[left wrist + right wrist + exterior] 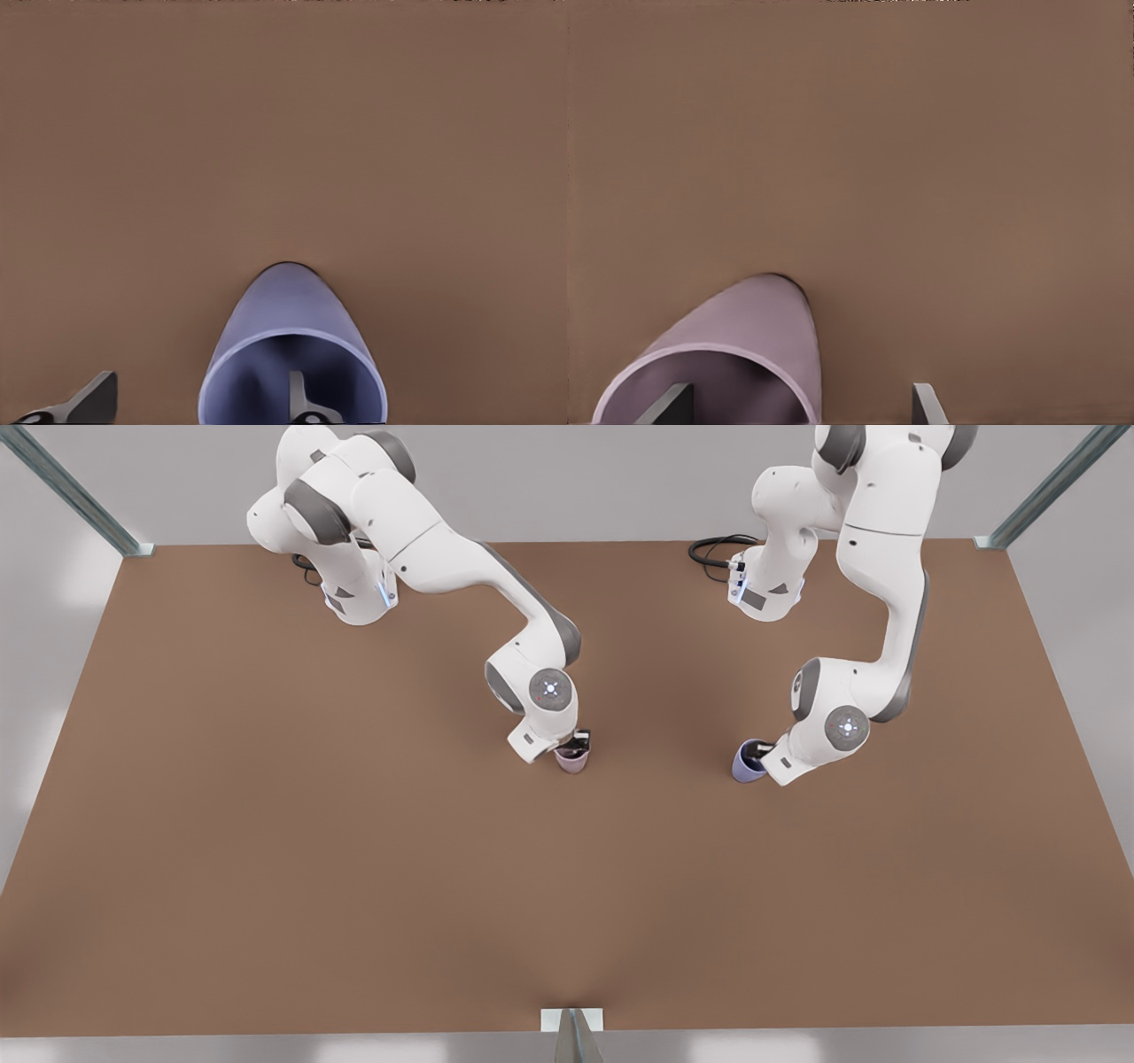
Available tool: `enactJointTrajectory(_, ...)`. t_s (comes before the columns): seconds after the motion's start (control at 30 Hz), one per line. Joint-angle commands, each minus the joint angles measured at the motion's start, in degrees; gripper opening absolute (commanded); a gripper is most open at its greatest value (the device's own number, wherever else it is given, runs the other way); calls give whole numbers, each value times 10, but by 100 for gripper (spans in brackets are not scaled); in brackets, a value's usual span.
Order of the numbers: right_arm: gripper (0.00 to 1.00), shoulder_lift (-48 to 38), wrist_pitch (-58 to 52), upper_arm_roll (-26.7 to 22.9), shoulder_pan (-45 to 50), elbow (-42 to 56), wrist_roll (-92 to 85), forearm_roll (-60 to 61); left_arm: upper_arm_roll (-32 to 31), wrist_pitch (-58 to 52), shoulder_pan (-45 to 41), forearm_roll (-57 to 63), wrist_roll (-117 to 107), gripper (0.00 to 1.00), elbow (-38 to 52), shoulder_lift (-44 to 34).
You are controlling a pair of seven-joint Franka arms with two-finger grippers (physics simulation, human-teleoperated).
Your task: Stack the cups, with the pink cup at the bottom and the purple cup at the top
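No brand, label or writing is readable anywhere; the only markings are small lit blue-white dots on the round grey wrist caps of both arms. The left gripper (754, 759) belongs to the arm on the front view's right: upper links rise out of shot, forearm drops down, wrist bent low over the table (266, 850), w/ the hand pointing toward the front view's left. Its fingers (299, 400) straddle the wall of the purple cup (746, 763): in the left wrist view one finger sits inside the cup mouth, the other outside and apart from the wall, so the jaws are spread, not clamped. The purple cup stands on the table, right of centre in the front view. The right gripper (578, 742) is on the arm at the front view's left, elbow out, forearm angled down toward mid-table, hand pointing down onto the pink cup (572, 759). Right wrist view: one finger (669, 405) inside the pink cup (735, 354), the other well outside its wall, jaws spread. The pink cup stands near table centre, well apart from the purple cup.
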Motion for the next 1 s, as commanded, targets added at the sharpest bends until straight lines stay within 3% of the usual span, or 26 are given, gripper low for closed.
enactJointTrajectory(0.0,100,-10,5,-1,0,0,53,12,0,27,-1,0,-2,53,0,0)
enactJointTrajectory(0.07,100,-28,-3,-3,-2,0,50,11,0,27,0,0,-3,26,0,0)
enactJointTrajectory(0.13,100,-45,-6,-10,-5,-4,48,12,0,27,-1,-1,-7,22,0,6)
enactJointTrajectory(0.23,100,-94,-55,-29,-43,-4,-22,9,0,24,0,-27,-8,21,0,8)
enactJointTrajectory(0.37,100,-202,-190,-89,-224,2,-415,-36,-1,11,-1,-29,-10,21,2,8)
enactJointTrajectory(0.43,100,-235,-208,-83,-312,2,-483,-57,-3,-12,-1,-43,-10,21,14,-3)
enactJointTrajectory(0.57,100,-226,-256,-87,-323,31,-483,-57,-18,-92,-4,-39,-31,21,75,-20)
enactJointTrajectory(0.7,100,-206,-268,-90,-337,81,-477,-75,-35,-287,-97,-25,-249,21,317,56)
enactJointTrajectory(0.83,100,-185,-261,-87,-338,92,-476,-74,-36,-356,-178,-26,-394,21,447,114)
enactJointTrajectory(0.97,100,-170,-257,-87,-340,101,-475,-73,-37,-357,-228,-55,-475,21,494,153)
